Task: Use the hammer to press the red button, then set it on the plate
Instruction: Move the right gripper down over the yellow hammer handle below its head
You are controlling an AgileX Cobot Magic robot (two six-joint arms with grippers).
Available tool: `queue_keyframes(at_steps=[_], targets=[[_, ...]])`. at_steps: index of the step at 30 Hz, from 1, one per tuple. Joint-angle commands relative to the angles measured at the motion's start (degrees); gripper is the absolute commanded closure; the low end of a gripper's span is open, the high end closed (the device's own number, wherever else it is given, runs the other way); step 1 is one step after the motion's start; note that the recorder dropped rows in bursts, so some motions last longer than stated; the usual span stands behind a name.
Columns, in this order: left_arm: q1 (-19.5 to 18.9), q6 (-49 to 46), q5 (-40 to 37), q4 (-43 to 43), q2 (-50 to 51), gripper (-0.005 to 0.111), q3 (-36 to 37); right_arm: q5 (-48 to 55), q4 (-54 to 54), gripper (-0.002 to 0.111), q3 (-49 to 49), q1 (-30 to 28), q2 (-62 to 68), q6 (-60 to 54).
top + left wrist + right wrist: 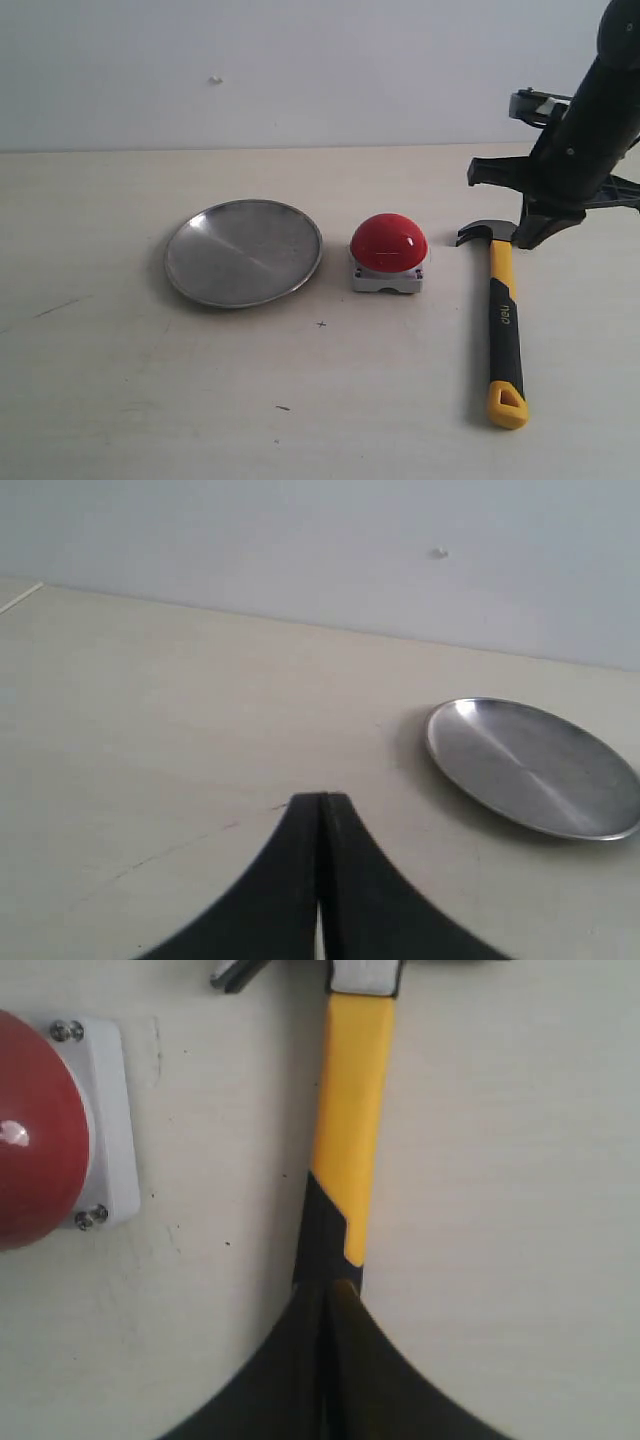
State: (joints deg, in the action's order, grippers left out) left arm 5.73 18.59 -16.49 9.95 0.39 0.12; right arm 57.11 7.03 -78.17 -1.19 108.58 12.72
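Pale tabletop carries the hammer at right, head toward the wall, the plate at left, the red button between them. Right gripper hangs closed over the handle, grasping nothing; left gripper is clenched, empty.

hammer: 1 | red button: 1 | plate: 1

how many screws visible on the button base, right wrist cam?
2. One screw and a second screw, at the two corners of the grey base facing the hammer. More may hide past the red button, out of frame.
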Motion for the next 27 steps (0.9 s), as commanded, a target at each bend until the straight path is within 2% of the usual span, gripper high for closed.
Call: queue_keyframes(at_steps=[1, 7, 10, 27], targets=[[-0.01, -0.21, 0.38, -0.19, -0.39, 0.107, -0.12, -0.33, -0.97, 0.098, -3.04, 0.55, 3.17, 2.62], [-0.01, -0.21, 0.38, -0.19, -0.39, 0.107, -0.12, -0.33, -1.68, 0.064, -5.14, 0.55, 6.52, 5.35], [0.11, -0.21, 0.38, -0.19, -0.39, 0.107, -0.12, -1.71, -1.68, 0.054, -5.67, 0.55, 8.12, 5.36], [0.11, -0.21, 0.38, -0.19, -0.39, 0.107, -0.12, -2.98, -3.46, 0.052, -11.81, 0.55, 17.8, 7.0]])
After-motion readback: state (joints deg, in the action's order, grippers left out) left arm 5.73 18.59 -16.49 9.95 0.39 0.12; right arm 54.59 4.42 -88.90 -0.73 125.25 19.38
